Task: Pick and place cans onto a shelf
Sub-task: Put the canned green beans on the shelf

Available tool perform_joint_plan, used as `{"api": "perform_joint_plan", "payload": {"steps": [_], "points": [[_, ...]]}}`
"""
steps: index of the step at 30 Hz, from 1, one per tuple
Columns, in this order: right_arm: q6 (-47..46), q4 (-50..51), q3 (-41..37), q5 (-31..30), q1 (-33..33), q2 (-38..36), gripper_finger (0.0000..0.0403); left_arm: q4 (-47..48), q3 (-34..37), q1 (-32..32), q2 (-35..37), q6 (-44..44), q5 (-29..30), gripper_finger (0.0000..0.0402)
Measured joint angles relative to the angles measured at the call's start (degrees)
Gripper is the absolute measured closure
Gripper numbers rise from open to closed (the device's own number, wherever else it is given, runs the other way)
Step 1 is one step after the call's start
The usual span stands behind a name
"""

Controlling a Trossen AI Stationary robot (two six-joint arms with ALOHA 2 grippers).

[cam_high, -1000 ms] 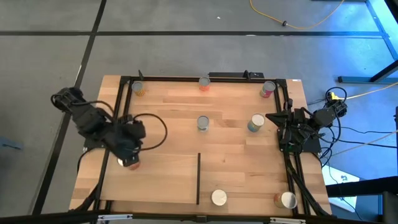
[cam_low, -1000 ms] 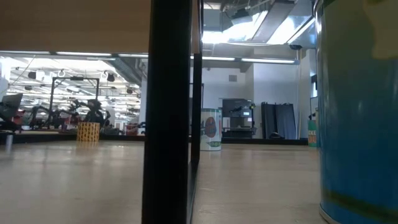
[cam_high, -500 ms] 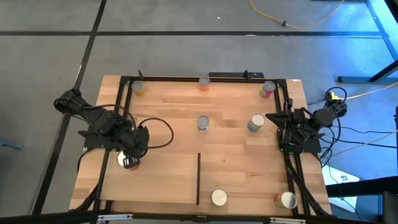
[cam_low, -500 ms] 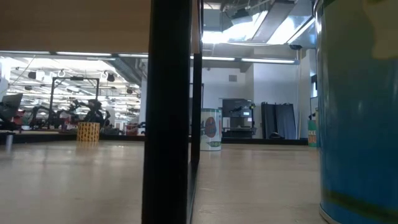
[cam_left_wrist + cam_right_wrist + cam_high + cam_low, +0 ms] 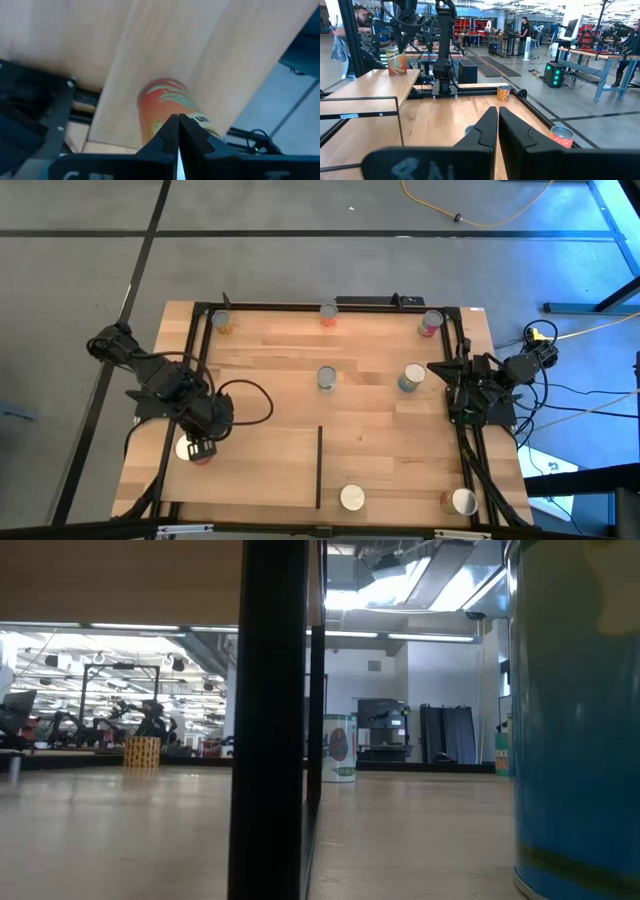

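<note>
While shut, left hand (image 5: 178,131) (empty) pushes against orange can (image 5: 167,107).

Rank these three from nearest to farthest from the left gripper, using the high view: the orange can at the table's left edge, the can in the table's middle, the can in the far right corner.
Measured from the left gripper:
1. Orange can, at the left edge, right beside the gripper.
2. Middle can, at the table's centre.
3. Far right corner can, across the table by the right arm's side.
</note>
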State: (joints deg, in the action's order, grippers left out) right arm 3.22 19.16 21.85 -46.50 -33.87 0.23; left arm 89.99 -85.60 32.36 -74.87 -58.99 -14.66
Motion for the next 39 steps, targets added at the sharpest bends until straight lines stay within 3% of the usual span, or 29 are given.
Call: {"api": "perform_joint_plan", "payload": {"steps": [6,13,19,39], "points": [[-0.02,0.0,0.0,0.0,0.0,0.0,0.0383,-2.42,0.02,1.91,0.0,-3.64,-1.67,0.0401],[0.0,-0.05,0.0,-0.44,0.01,0.0,0.0383,0.03,-2.75,2.52,0.03,-4.63,8.95,0.0401],[-0.04,-0.11,0.0,-0.44,0.0,0.0,0.0383,0.02,0.18,3.59,0.0,-6.81,9.55,0.0401],[-0.13,-0.75,0.0,-0.46,0.0,0.0,0.0383,-0.02,3.54,7.57,0.0,-13.87,-1.86,0.0401]]}}
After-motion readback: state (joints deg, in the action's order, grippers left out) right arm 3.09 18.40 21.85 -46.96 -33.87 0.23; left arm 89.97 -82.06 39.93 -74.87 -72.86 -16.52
